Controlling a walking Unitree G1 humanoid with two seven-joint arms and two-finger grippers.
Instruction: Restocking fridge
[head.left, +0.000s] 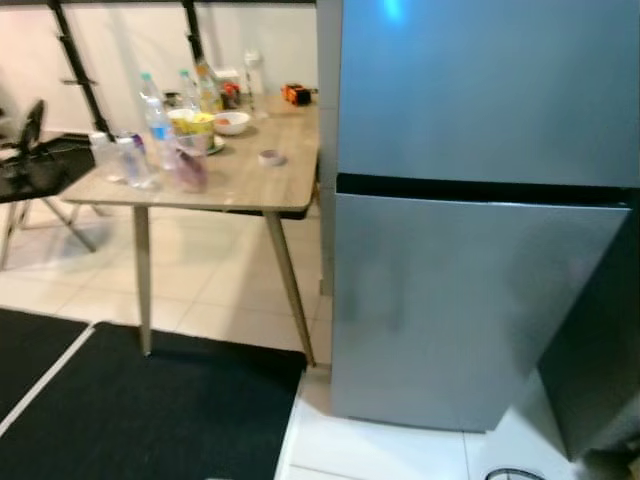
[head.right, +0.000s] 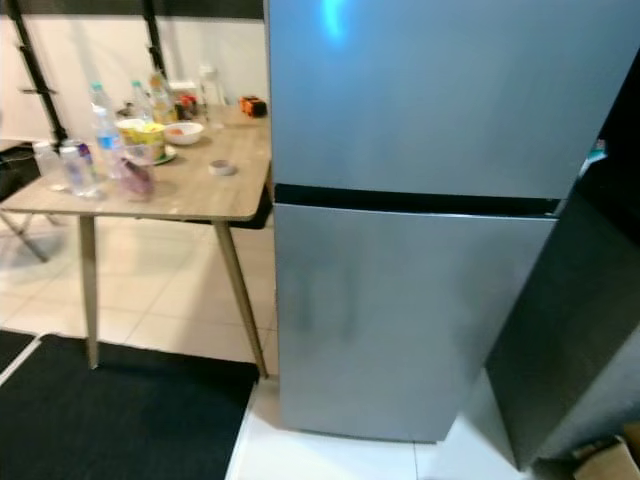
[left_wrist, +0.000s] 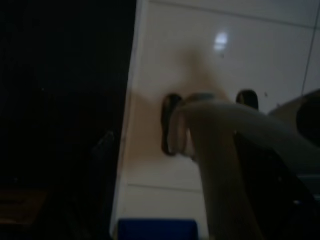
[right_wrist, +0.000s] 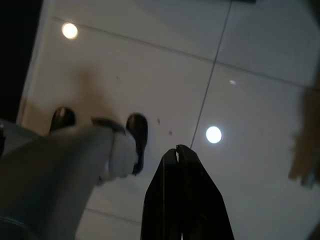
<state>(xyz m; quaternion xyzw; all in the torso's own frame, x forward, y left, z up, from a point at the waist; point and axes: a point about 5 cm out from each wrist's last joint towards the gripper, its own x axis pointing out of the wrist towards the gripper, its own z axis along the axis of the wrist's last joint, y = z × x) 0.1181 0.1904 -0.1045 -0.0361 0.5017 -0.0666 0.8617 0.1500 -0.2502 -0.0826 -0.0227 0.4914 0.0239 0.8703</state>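
1. Fridge (head.left: 480, 210): silver, two doors, both shut; stands on white floor tiles (head.left: 380, 450) just right of the table.
2. Table (head.left: 240, 180): wooden, with water bottles (head.left: 155, 120), a white bowl (head.left: 232, 123), a yellow cup (head.left: 197, 125) and a tape roll (head.left: 270, 157).
3. Black mat (head.left: 150, 420): on the floor before the table.
4. Right gripper (right_wrist: 182, 155): fingers pressed together, hanging over the tiles.
5. Left gripper: fingers' state cannot be told.

Fridge (head.left: 480, 200) ahead, both doors shut, fronts unobstructed, table (head.left: 250, 180) just left of it with bottles (head.left: 150, 120) and bowls (head.left: 232, 122) crowding its far-left part, near-right corner bare, open floor (head.left: 210, 290) beneath, dark cabinet (head.right: 580, 330) close on right.
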